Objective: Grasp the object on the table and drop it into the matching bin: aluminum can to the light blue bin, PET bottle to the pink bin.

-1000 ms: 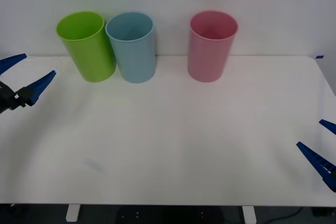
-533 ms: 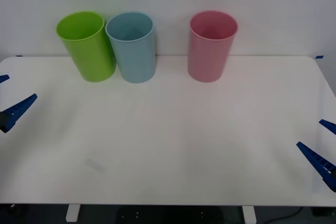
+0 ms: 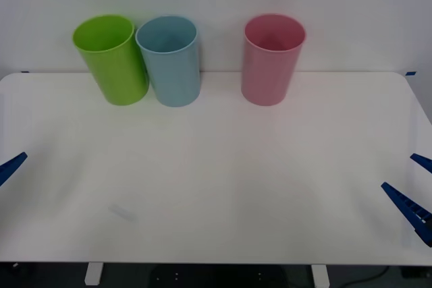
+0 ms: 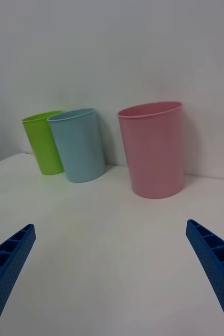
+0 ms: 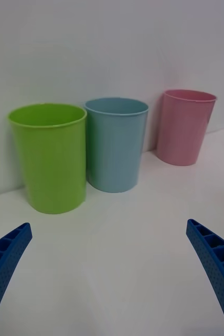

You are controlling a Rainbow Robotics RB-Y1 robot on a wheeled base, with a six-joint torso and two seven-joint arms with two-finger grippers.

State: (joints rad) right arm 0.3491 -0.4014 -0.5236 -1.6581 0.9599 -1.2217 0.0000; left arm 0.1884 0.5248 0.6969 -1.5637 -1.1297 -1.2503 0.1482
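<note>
The light blue bin stands upright at the back of the white table, touching a lime green bin on its left. The pink bin stands apart to the right. The aluminum can is out of view, and I cannot see into the bins' bottoms. My left gripper is open and empty at the table's near left edge, where one blue finger shows. My right gripper is open and empty at the near right edge, facing the pink bin.
The lime green bin stands upright beside the light blue one. A white wall rises right behind the bins. The broad white tabletop lies between the bins and both grippers.
My left gripper has drawn back from beside the green bin toward the near left edge, and only one fingertip is left in the front view. The right arm has not moved.
</note>
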